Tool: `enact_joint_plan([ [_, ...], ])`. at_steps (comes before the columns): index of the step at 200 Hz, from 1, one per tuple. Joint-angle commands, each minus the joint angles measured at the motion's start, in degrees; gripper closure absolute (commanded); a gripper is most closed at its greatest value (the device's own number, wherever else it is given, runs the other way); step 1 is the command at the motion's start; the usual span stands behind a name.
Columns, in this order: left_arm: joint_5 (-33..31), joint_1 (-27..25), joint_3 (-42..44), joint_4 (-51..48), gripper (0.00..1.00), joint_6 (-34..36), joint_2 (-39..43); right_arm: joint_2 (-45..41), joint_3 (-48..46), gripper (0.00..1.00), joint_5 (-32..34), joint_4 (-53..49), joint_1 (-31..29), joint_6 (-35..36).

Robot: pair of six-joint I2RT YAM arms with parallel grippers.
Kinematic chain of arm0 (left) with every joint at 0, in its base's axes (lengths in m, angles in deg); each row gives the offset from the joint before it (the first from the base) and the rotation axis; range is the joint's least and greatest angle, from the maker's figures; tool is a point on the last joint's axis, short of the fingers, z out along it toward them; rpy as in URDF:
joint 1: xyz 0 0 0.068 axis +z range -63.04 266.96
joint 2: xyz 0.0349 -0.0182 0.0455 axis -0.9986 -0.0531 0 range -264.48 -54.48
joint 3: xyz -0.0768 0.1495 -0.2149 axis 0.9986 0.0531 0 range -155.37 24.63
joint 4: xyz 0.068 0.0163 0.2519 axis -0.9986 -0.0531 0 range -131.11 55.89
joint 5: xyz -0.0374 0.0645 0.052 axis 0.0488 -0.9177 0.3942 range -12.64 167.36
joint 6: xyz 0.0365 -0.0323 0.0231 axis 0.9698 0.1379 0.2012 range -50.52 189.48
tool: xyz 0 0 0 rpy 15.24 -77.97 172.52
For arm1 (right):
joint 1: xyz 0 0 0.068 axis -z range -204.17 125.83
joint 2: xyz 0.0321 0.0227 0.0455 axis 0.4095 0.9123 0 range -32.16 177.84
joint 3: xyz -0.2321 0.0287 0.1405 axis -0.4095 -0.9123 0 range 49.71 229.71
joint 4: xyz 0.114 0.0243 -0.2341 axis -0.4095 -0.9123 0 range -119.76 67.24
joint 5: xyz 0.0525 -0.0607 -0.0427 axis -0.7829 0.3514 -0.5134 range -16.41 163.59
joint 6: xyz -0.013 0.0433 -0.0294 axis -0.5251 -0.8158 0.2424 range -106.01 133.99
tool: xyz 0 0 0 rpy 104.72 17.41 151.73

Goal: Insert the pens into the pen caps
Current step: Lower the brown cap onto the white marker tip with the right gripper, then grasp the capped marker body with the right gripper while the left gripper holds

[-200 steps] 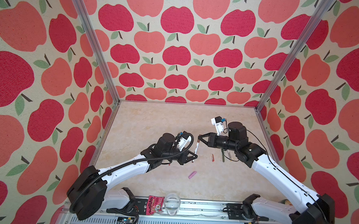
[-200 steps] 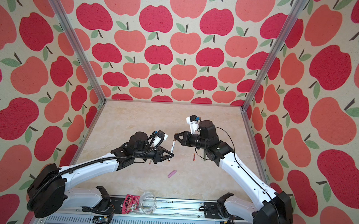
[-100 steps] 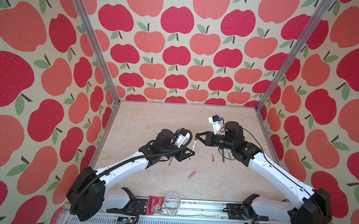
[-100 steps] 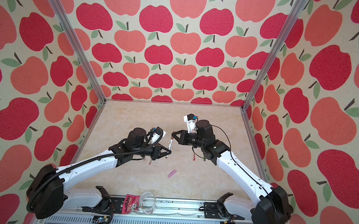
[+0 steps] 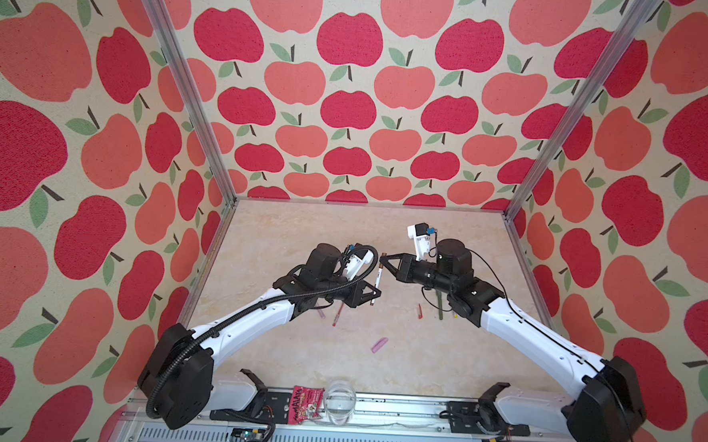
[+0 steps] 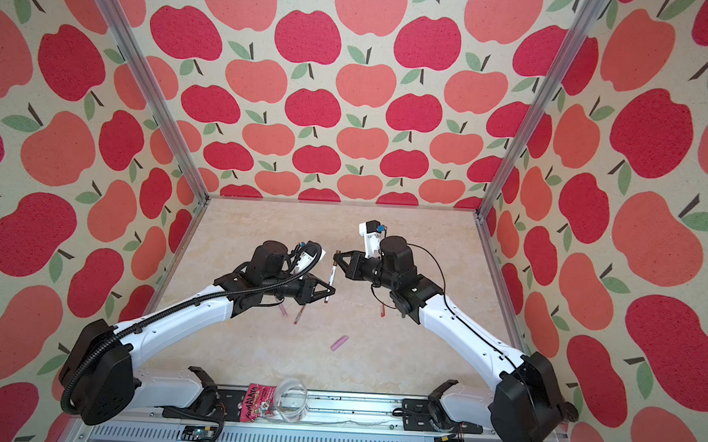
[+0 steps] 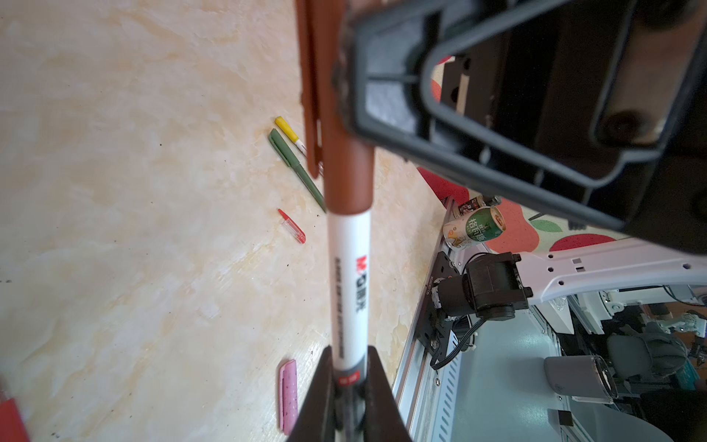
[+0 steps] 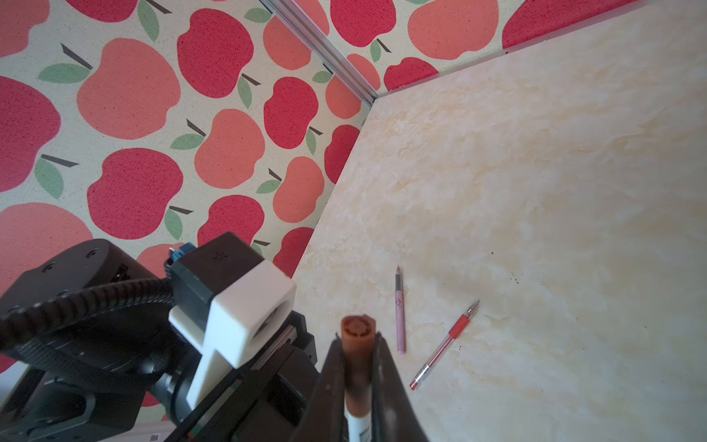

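Above the marbled beige table [image 5: 301, 236], enclosed by apple-print walls [image 5: 346, 105], the left gripper [image 5: 375, 293] clamps a white pen [image 5: 378, 275]; the right gripper [image 5: 384, 258] pinches its brown cap [image 8: 357, 336].

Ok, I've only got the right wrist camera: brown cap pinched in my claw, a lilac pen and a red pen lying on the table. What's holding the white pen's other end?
Observer: The left claw is shut on the white pen, near the end away from the cap.
Operator: Is the cap properly on?
Observer: The left wrist view shows the brown cap sleeved over the barrel, with no nib showing.
Operator: Any cap for the lilac pen?
Observer: A pink cap lies alone on the table; in both top views it sits lower in the picture than the held pen.
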Motion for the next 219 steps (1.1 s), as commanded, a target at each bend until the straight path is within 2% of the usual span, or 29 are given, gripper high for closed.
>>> enact_joint_plan([
  [1,-4.2,3.6,-10.7,23.0,1.00,2.6,1.1,3.0,-5.5,0.98,-13.2,-17.7,-5.5,-1.4],
  [77,-2.5,8.5,-14.5,24.1,1.00,1.7,-1.1,4.0,-9.9,0.98,-12.0,-14.2,-8.6,-4.2],
  [128,-0.3,8.6,-14.7,23.5,1.00,0.5,-2.0,3.9,-8.6,0.97,-11.3,-15.8,-9.0,-3.3],
  [151,0.4,8.0,-12.0,22.4,1.00,0.3,-1.4,2.1,-5.4,0.91,-9.9,-18.7,-7.2,-1.0],
  [179,0.2,7.8,-4.0,21.3,1.00,-1.4,1.1,-2.3,0.1,0.82,-9.1,-21.1,-3.2,1.8],
  [200,-0.8,7.5,3.0,20.0,1.00,-3.3,3.6,-5.7,5.4,0.71,-8.2,-26.5,-0.9,5.6],
  [219,-3.4,6.4,7.3,16.9,1.00,-4.5,6.1,-8.2,8.1,0.66,-7.1,-31.9,0.6,8.2],
])
